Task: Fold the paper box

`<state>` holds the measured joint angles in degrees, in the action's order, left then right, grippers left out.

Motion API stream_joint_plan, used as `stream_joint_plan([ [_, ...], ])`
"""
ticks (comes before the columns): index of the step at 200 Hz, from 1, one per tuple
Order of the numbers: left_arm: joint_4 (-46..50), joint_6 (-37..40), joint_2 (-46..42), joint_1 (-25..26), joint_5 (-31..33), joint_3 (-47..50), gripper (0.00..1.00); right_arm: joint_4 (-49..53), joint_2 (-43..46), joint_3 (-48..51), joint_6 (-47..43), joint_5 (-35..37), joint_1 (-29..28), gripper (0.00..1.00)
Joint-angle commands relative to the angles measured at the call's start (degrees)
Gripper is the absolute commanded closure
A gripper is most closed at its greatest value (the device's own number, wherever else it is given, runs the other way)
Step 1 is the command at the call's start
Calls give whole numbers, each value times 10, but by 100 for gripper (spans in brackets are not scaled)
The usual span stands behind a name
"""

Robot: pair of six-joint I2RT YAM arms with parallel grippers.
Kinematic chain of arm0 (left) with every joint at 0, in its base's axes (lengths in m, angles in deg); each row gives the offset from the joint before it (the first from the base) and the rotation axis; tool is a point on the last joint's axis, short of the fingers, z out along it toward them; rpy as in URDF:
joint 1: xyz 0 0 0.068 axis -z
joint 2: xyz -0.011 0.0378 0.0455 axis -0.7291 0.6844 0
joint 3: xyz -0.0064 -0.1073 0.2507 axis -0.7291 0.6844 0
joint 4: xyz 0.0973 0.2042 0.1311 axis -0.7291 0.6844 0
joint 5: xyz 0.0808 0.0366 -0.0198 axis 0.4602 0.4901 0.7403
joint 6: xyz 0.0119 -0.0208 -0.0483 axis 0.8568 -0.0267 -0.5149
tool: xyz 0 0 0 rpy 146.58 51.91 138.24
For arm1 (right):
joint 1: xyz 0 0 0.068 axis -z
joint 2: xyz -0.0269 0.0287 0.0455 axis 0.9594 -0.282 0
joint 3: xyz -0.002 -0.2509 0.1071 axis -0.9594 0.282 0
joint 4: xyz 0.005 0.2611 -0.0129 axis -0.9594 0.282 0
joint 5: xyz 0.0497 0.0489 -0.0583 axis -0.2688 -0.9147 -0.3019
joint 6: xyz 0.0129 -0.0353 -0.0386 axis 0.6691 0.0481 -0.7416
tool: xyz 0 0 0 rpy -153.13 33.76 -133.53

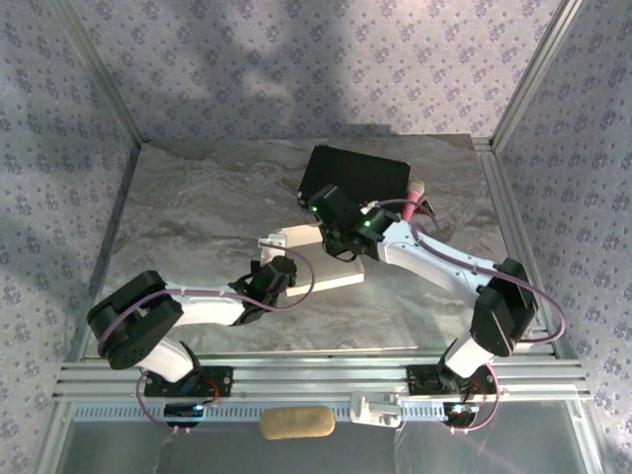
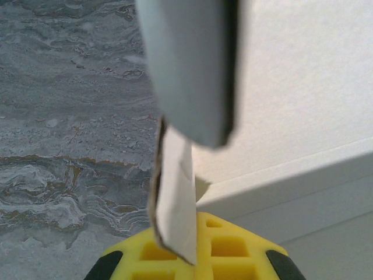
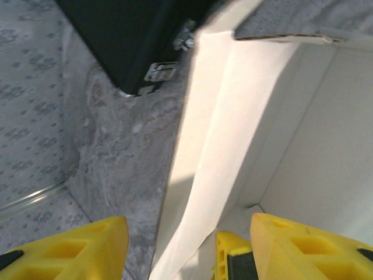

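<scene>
Currently the paper box [image 1: 328,271] lies near the middle of the marbled table [image 1: 197,217], a little toward the near edge, and it is partly folded, with side walls already raised. Behind it, well toward the far edge, stands a black case [image 1: 360,176]; from the top view I cannot tell whether the two touch. The left gripper [image 1: 279,276] is at the left end of the box. Its jaws are closed tight, and in the left wrist view a thin cardboard flap [image 2: 175,201] of the box stands on its edge and goes down between the yellow fingers [image 2: 233,248], so it is pinched there. The right gripper [image 3: 186,226] is over the far side of the box, close to the black case. Its jaws are apart, about half way, and they stand on both sides of one raised wall [image 3: 215,134]: one yellow finger is outside over the table, the other is inside the box. They do not press the wall, so this gripper holds nothing.
</scene>
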<state>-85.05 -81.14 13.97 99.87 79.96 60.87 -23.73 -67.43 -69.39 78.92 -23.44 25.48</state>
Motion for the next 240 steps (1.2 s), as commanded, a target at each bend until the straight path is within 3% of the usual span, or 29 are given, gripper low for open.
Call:
stream_joint_plan([
  [1, 86, 8, 20, 7, -16, 13, 100, 11, -22, -15, 55, -40, 10, 44],
  [47, 88, 5, 21, 9, -14, 13, 100, -29, -45, 3, 54, -80, 26, 58],
  [134, 108, -11, 13, 16, -2, 10, 100, -67, 5, 126, 87, -82, 7, 93],
  [152, 119, -16, -5, 25, 5, 13, 89, -71, 12, 141, 89, -81, 6, 100],
  [170, 140, -30, -36, 39, 18, 16, 74, -72, 16, 148, 90, -80, 4, 100],
  [191, 178, -49, -94, 55, 29, 20, 64, -70, 17, 154, 91, -81, 1, 100],
  [240, 281, -136, -264, 77, 4, 44, 55, -73, 23, 169, 92, -76, -8, 100],
])
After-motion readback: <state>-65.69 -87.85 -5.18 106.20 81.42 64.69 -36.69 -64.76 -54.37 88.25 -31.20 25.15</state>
